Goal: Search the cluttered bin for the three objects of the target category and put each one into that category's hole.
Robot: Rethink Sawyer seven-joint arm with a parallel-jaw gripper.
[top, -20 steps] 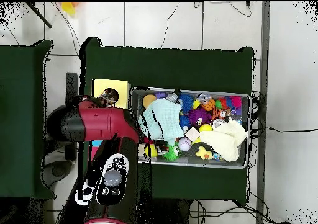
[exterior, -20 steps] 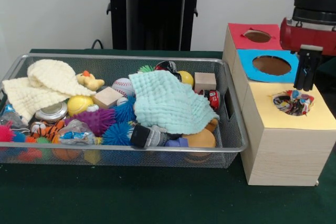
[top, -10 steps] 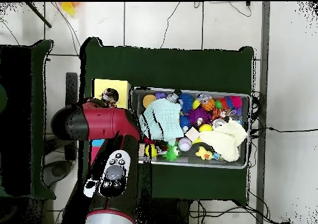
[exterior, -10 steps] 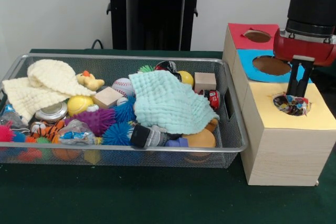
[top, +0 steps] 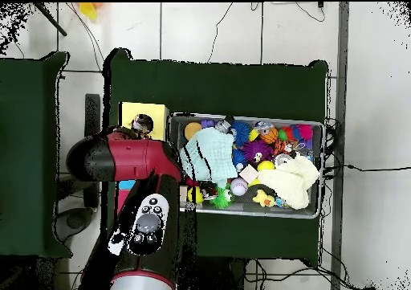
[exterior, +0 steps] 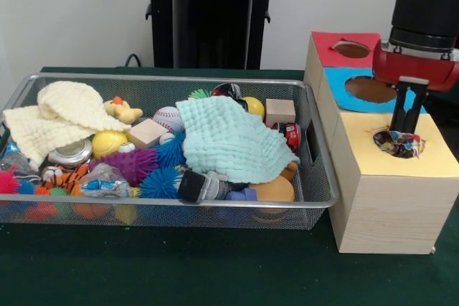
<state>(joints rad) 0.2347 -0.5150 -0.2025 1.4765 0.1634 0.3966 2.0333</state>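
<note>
Though overhead arm-hidden, fingers (exterior: 406,111) above wrapper (exterior: 399,142)

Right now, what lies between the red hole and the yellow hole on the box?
The blue hole lies between them on the box, seen in the front view.

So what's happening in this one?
The red and black arm's gripper is over the wooden box's yellow panel, right above a crinkly multicoloured wrapper that sits in that panel's hole. Its fingers look closed, but the wrapper seems released or nearly so. The wire mesh bin beside it remains packed with balls, cloths and toys.
</note>
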